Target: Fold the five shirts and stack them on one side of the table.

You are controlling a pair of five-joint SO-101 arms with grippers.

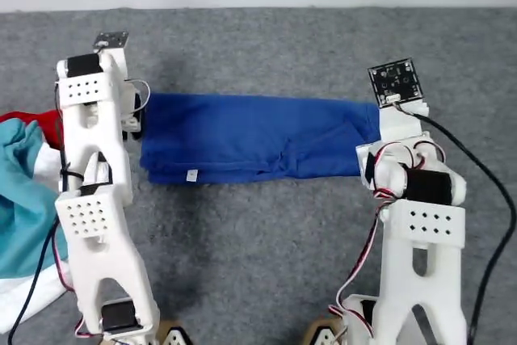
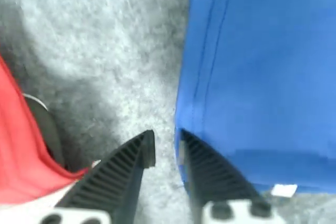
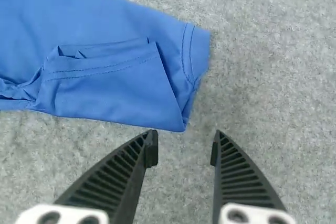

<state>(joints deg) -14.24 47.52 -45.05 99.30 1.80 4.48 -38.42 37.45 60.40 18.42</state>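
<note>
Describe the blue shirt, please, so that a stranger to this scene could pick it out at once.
On the grey table, look between the left arm and the right arm, where a folded band of cloth lies flat. That blue shirt lies alone; the red, teal and white heap sits beyond the left arm.

Two arms stand at one table (image 1: 266,264): the left arm (image 1: 93,199) and the right arm (image 1: 420,224). That makes two grippers, the left gripper (image 2: 165,150) and the right gripper (image 3: 184,148). There is one blue shirt (image 1: 242,135). One heap of cloth (image 1: 20,199) shows three colours: red, teal, white. I cannot count its shirts.
</note>
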